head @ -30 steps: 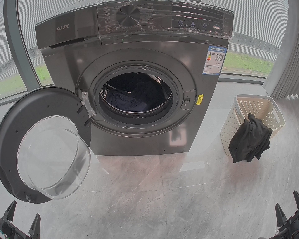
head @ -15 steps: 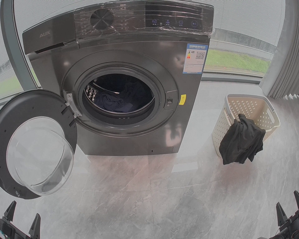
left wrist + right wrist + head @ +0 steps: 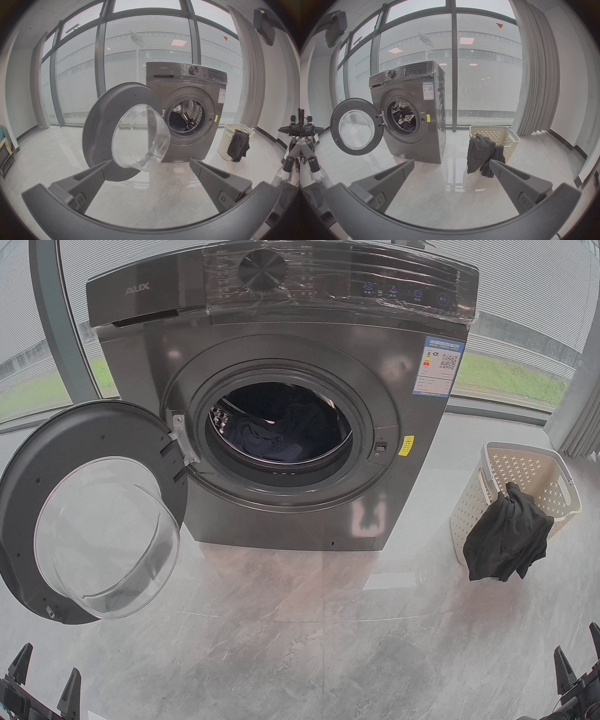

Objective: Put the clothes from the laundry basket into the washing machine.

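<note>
The grey washing machine (image 3: 281,334) stands ahead with its round door (image 3: 94,509) swung open to the left. Dark blue clothes (image 3: 275,430) lie inside the drum. A cream laundry basket (image 3: 531,471) sits on the floor to the machine's right, with a black garment (image 3: 506,534) draped over its front rim. My left gripper (image 3: 44,674) is open and empty at the lower left, far from both. My right gripper (image 3: 578,652) is open and empty at the lower right, short of the basket (image 3: 500,134) and the garment (image 3: 481,153).
Glossy grey floor (image 3: 312,627) spreads between me and the machine. Glass windows (image 3: 512,334) run behind the machine, and a curtain (image 3: 581,415) hangs at the right beyond the basket. The open door (image 3: 125,131) juts out over the floor on the left.
The head view has shifted sideways, left then back right, so the whole scene slid in the picture. Both grippers hold the same open pose at the bottom corners.
</note>
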You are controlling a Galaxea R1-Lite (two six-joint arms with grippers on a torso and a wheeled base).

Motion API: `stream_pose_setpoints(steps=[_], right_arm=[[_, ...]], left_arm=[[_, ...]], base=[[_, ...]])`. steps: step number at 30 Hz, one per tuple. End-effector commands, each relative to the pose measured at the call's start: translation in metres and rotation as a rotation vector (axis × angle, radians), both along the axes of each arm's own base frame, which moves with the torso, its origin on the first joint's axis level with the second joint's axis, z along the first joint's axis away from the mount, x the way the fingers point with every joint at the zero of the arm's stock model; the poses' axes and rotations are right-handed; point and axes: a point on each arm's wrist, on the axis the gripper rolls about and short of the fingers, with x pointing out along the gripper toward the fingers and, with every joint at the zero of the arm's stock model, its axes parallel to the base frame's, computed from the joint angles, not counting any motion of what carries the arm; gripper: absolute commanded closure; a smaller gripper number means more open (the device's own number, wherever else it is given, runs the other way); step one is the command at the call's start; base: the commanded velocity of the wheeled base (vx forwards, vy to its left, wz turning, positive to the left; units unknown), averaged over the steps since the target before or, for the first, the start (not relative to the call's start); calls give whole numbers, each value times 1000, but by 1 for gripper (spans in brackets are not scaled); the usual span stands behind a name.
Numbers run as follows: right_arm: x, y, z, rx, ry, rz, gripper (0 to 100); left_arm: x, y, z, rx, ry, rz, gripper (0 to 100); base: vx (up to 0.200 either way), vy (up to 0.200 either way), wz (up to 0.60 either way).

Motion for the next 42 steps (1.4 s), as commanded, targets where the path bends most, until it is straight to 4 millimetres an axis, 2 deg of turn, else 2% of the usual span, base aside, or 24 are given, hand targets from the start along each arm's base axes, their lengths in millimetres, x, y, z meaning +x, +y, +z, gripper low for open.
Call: stream_pose_setpoints(steps=[1,15,18,24,42], right_arm=[[0,0,-5,-1,7,0,0],[0,0,-5,-1,7,0,0],[0,0,-5,-1,7,1,0],[0,0,-5,0,7,6,0],[0,0,-5,-1,7,6,0]], left_arm=[[0,0,-5,1,6,-1,0],[1,0,-5,4,8,2,0],[1,0,-5,1,8,2,0],[1,0,-5,1,8,2,0],[1,0,-5,-10,8,-4,0]], base=[[0,-200,0],[0,-200,0],[0,0,0],[0,0,-600],[0,0,0]])
